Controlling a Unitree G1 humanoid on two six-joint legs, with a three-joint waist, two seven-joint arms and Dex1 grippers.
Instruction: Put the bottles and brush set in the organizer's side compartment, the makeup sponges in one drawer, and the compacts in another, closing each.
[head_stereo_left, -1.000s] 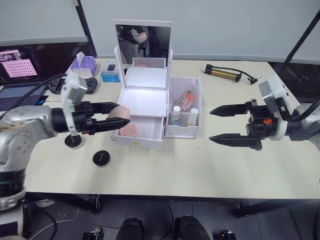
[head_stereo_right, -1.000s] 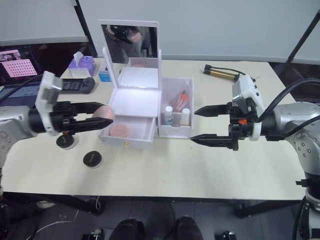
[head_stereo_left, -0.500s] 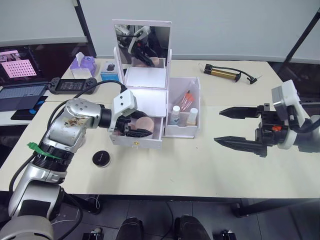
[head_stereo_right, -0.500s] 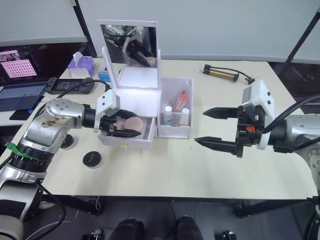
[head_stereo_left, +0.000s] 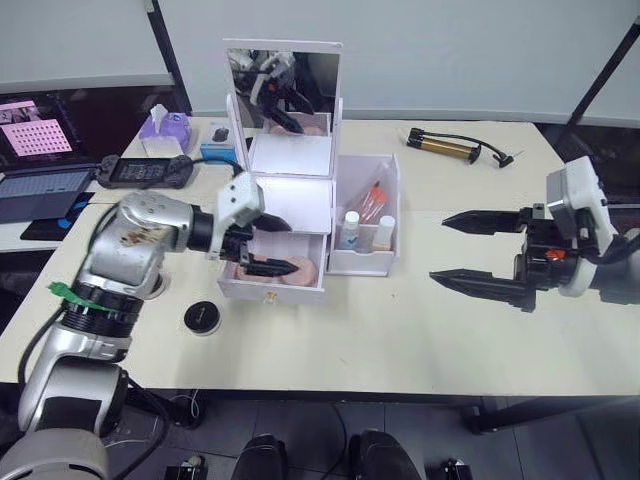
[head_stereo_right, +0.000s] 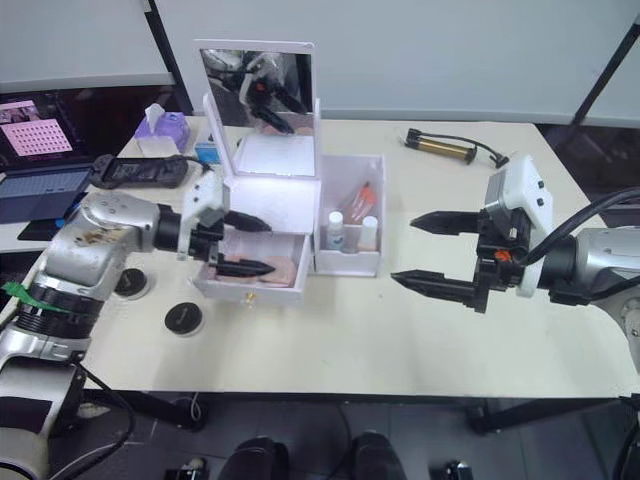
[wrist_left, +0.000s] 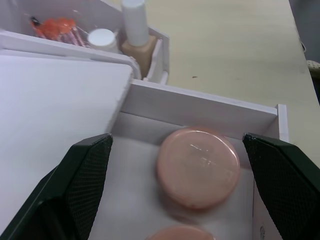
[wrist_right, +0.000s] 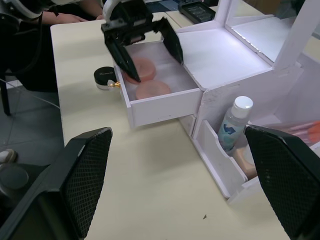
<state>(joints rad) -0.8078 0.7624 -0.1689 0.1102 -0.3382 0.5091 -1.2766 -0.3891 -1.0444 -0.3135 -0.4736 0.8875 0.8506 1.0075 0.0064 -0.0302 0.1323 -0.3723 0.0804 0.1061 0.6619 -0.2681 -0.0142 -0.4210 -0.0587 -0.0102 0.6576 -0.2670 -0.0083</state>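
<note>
your left gripper hangs over the open drawer of the white organizer, its two black fingers spread wide and holding nothing. in the drawer two pink makeup sponges lie flat side by side, one directly under the spread fingers, as your left wrist view shows. the side compartment, on the organizer's right side, holds two bottles standing upright and an orange brush set leaning behind them. a mirror stands upright at the back of the organizer. on the table, left of the drawer front and apart from it, lies one black compact; a second round black item beside your left arm is too hidden to identify. your right gripper hovers above the bare table well to the right of the organizer, fingers spread wide and empty, pointing toward the side compartment. a black and gold hand pump lies near the far edge.
</note>
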